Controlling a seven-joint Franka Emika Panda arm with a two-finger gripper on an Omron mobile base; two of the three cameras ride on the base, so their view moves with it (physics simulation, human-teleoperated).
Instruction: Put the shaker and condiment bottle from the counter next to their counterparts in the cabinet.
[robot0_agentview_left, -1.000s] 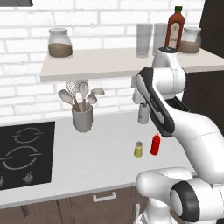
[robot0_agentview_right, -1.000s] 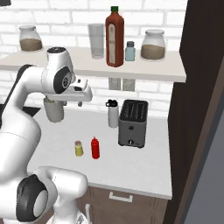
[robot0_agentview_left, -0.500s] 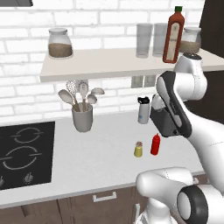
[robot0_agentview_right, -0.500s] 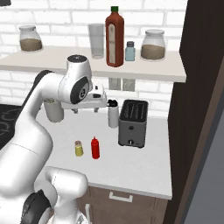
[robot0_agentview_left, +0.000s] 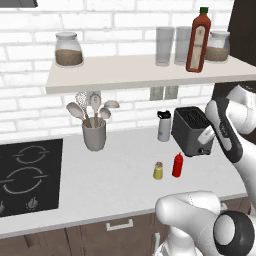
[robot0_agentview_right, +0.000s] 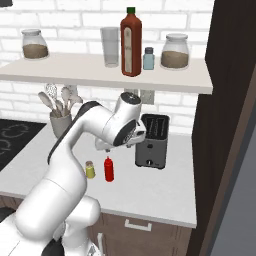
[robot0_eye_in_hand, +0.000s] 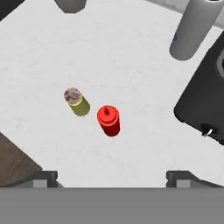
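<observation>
Hand view: claw spread wide, seemingly hovering above condiment bottle, shaker just beside, on table.

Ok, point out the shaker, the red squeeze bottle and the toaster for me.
shaker (robot0_eye_in_hand: 78, 102), hand view, on its yellow body just under the cap.
red squeeze bottle (robot0_eye_in_hand: 108, 119), hand view, on its top around the nozzle.
toaster (robot0_agentview_right: 152, 142), right base view, on its front face.

A white brick wall stands far behind the gripper. Dark wood drawers sit low down. A tall dark cupboard is off to its right side.
</observation>
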